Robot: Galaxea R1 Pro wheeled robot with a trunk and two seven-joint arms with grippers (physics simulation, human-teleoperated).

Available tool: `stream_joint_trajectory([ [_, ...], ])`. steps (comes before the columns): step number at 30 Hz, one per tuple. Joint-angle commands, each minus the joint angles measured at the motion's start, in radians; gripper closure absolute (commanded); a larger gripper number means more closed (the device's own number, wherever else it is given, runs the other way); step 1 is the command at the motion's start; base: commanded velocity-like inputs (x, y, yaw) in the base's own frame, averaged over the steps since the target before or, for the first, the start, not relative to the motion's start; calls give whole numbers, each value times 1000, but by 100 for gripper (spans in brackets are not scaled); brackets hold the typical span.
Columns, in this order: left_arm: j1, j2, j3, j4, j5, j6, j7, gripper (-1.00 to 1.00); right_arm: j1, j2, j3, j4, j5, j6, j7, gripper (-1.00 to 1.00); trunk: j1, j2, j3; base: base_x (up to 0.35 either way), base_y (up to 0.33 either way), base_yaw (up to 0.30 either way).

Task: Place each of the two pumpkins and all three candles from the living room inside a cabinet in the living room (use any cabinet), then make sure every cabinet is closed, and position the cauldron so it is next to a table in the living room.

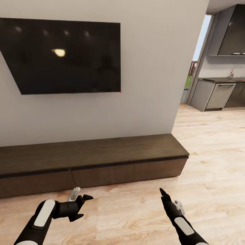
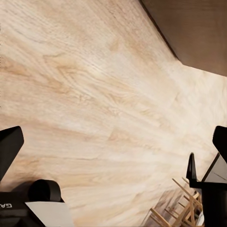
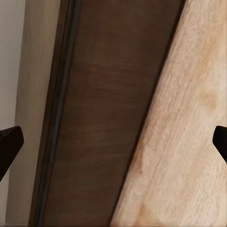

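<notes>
The long dark brown cabinet [image 1: 102, 160] sits low against the grey wall, and its flat top has nothing on it. Its plain fronts are shut, with a thin line between two of them. A big black TV [image 1: 64, 56] hangs on the wall above the cabinet. In front of the cabinet there is lots of bare wood floor [image 1: 211, 163] to move on. Past the cabinet's right end the wall stops, and the floor goes on to a grey kitchen [image 1: 221, 92]. The left gripper [image 1: 81, 206] hangs over the floor just in front of the cabinet, with its two black fingers spread wide and nothing between them. The right gripper [image 1: 163, 193] points at the cabinet's front, also near it; its finger tips sit far apart at the edges of the right wrist view, holding nothing. I can read a bit of white writing, "GA", on the left wrist.
</notes>
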Motion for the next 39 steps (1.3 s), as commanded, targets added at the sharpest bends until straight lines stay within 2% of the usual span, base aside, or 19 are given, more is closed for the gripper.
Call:
stream_joint_trajectory([
  [1, 0, 0, 0, 0, 0, 0, 0, -100, 0, 2, 0, -1, 1, 0, 1, -100, 4, -7, -3, 0, 0, 0],
  [5, 0, 0, -1, 0, 0, 0, -21, -100, 0, 12, 1, -34, -1, 8, 2, -100, 19, -35, -16, 0, 0, 0],
  [8, 1, 1, -1, 0, 0, 0, -102, -100, 0, 50, 8, -99, -1, 11, 4, -100, 31, -56, -25, 0, 0, 0],
  [10, 2, 4, 0, 0, 0, 0, -162, -100, 0, 77, 32, -132, 1, 11, 0, -100, 38, -70, -31, 0, 0, 0],
  [11, 3, 6, 0, 0, 0, 0, -174, -100, 0, 82, 41, -137, 1, 11, 0, -100, 42, -77, -35, 0, 0, 0],
  [15, 5, 50, -1, 0, 0, 0, -240, -100, 0, 91, 141, -168, -2, 13, -1, -100, 58, -105, -47, 0, 0, 0],
  [19, 11, 85, 2, 0, 0, 0, -325, -100, 0, 89, 169, -178, -6, 11, 16, -100, 73, -133, -60, 0, 0, 0],
  [22, 13, 108, 2, 0, 0, 0, -358, -100, 0, 90, 168, -180, -10, 10, 36, -100, 84, -154, -69, 0, 0, 0],
  [26, 14, 120, 2, 0, 0, 0, -365, -100, 1, 94, 137, -180, -21, 3, 42, -100, 100, -182, -82, 0, 0, 0],
  [29, 15, 122, 1, 0, 0, 0, -366, -100, 0, 98, 120, -180, -24, 1, 44, -100, 111, -203, -91, 0, 0, 0],
  [39, 15, 122, -1, 0, 0, 0, -367, -100, 0, 102, 113, -178, -26, 2, 37, -100, 150, -273, -122, 0, 0, 0],
])
